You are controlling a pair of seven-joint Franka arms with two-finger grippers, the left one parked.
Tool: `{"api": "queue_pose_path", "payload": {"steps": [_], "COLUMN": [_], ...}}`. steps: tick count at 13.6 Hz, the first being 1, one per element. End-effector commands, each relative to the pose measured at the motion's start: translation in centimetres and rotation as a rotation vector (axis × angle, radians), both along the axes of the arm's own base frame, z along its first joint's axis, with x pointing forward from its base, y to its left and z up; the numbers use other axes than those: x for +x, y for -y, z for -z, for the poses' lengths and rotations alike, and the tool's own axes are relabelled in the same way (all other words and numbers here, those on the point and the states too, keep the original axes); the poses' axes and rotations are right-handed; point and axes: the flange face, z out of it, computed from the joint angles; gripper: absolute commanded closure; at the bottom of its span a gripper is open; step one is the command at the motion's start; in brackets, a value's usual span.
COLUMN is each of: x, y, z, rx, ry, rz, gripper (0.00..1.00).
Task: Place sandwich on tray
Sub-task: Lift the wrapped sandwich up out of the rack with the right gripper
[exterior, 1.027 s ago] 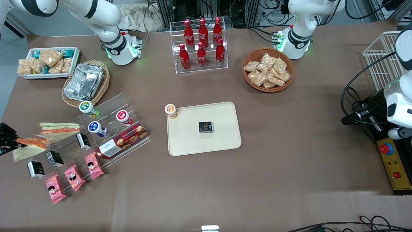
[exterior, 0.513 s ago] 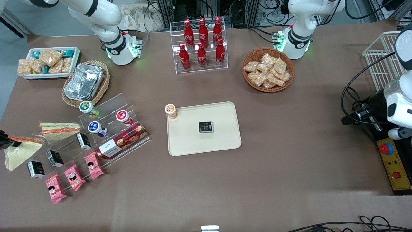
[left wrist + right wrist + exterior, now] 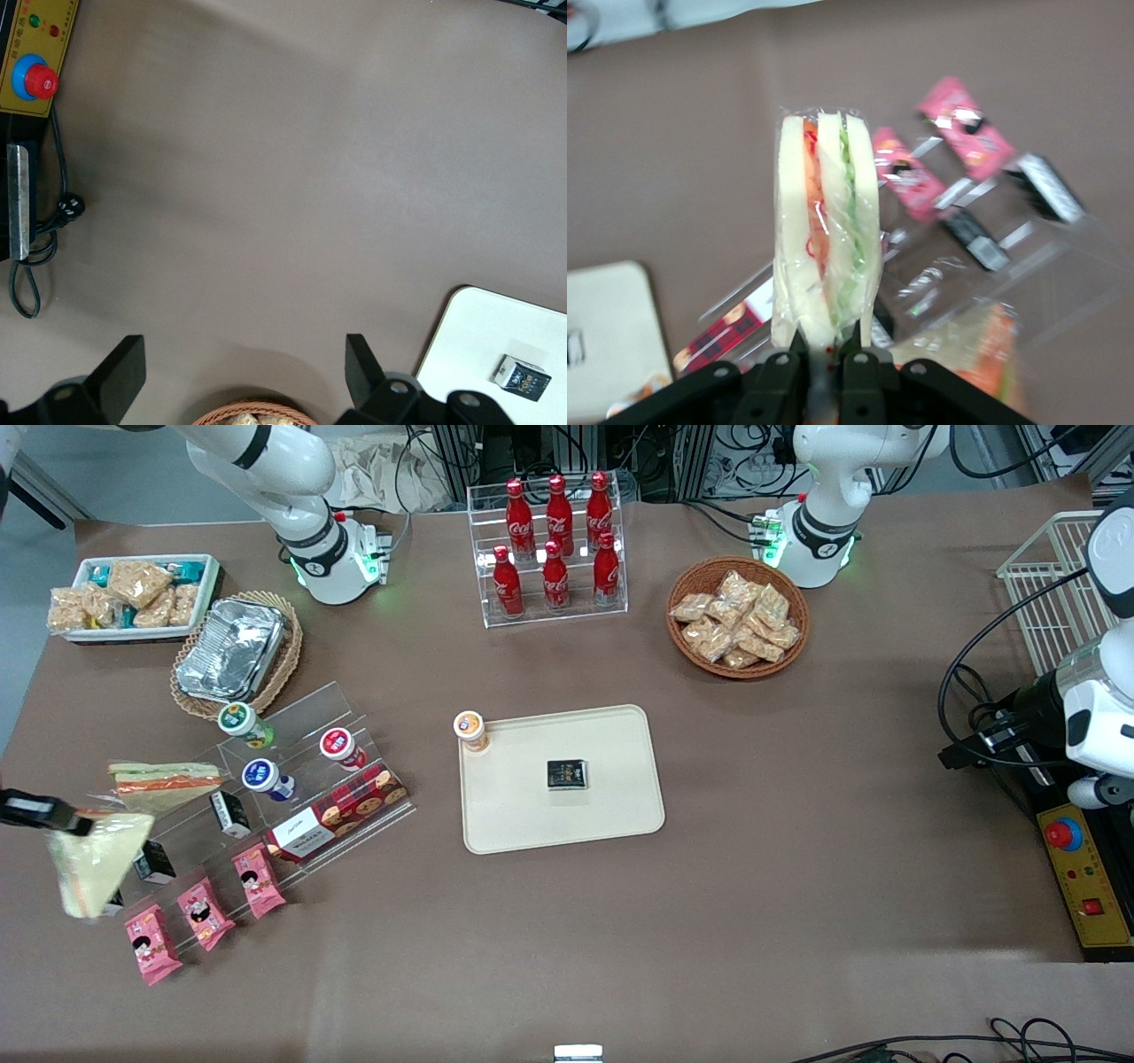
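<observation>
Aloft, sandwich (image 3: 825, 239) pinched in the hand (image 3: 824, 354), partly hiding the black boxes (image 3: 152, 863) on the clear rack (image 3: 301, 779).

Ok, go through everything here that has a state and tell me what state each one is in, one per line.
claw: shut on the sandwich, above the working arm's end of the table
sandwich: lifted, hanging from the claw, still wrapped
other sandwich: lying on the clear stand
tray: flat on the table, holding a small black box
orange-lidded cup: upright, at the tray's corner
cola bottles: upright in their rack

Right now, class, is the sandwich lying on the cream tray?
No, the sandwich hangs from the gripper above the display rack, with the tray apart.
</observation>
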Motion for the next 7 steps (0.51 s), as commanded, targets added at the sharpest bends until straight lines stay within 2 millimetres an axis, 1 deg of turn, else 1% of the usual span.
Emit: {"api": "queue_pose_path", "payload": {"steps": [1, 3, 4, 6, 7], "x": [-0.4, -0.9, -1.5, -2.1, -2.4], "y": [-5.9, -10.5, -12.7, -16.6, -18.3], "z": [-2.0, -2.4, -3.4, -3.7, -3.7], "rx": [-0.016, -0.023, -0.057, -0.158, -0.165], "ry": [0.014, 0.004, 0.01, -0.013, -0.02], "rz": [-0.218, -0.292, -0.328, -0.41, -0.436], "gripper": [0.85, 0.85, 0.84, 0.85, 0.85]}}
